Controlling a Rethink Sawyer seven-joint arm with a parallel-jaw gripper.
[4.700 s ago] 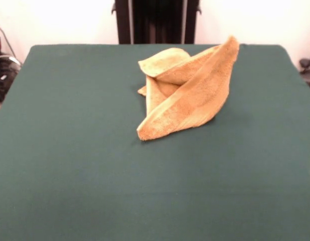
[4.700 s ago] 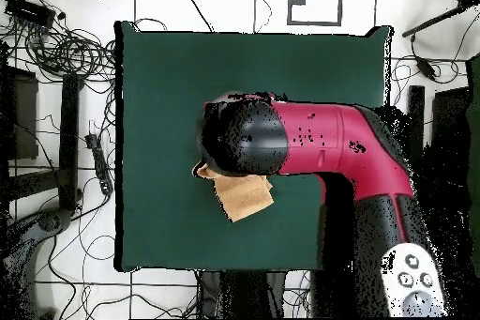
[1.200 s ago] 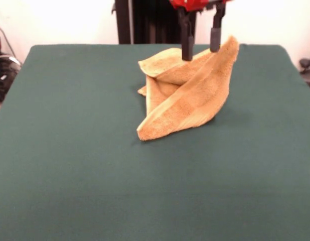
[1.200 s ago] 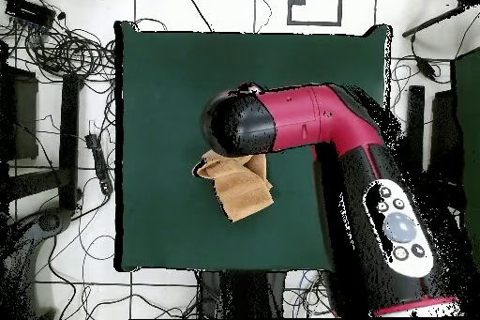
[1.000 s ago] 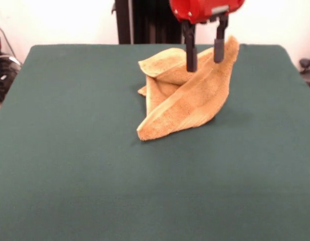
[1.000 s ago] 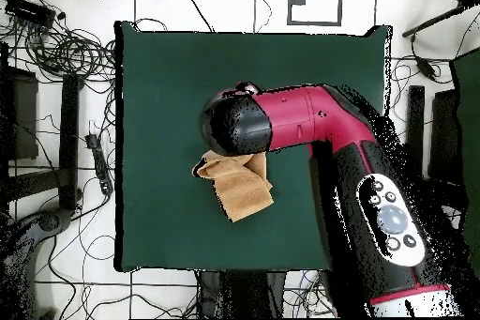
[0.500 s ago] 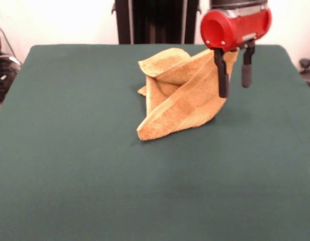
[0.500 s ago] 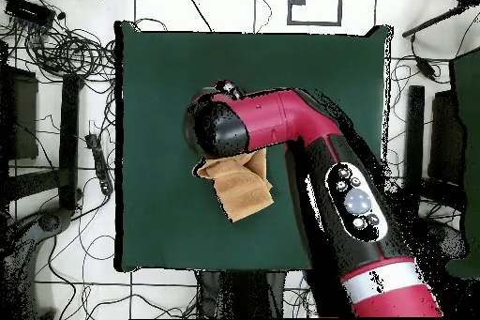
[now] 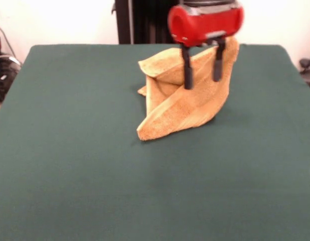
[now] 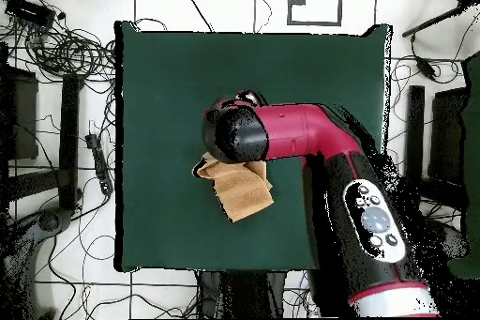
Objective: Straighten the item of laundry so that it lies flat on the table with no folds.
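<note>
Dark green table (image 9: 74, 165) fills pretty much the whole front view, with a white wall and a black upright post behind its far edge. Sitting on it is the towel (image 9: 187, 103), orange-yellow terry, and it's nowhere near flat: it's bunched into a kind of standing tent shape. In the front view it sits a bit right of centre in the far half of the table. One big fold runs as a long diagonal ridge from a low corner at the near-left, touching the cloth, up to a raised peak at the far-right. A smaller flap curls over at the upper left of the heap, and a bit of edge pokes out low on the left side.

From overhead, the towel (image 10: 242, 191) is left of the table's (image 10: 159, 72) middle, partly tucked under the arm's dark round head, with the exposed part angling down toward the bottom edge of the picture.

The gripper (image 9: 201, 74) hangs from a red housing right over the upper part of the heap. Its two dark fingers (image 9: 187, 70) are spread apart with a clear gap, pointing straight down in front of the towel's upper slope. Can't really tell whether the tips are touching the fabric or just hovering in front of it.
</note>
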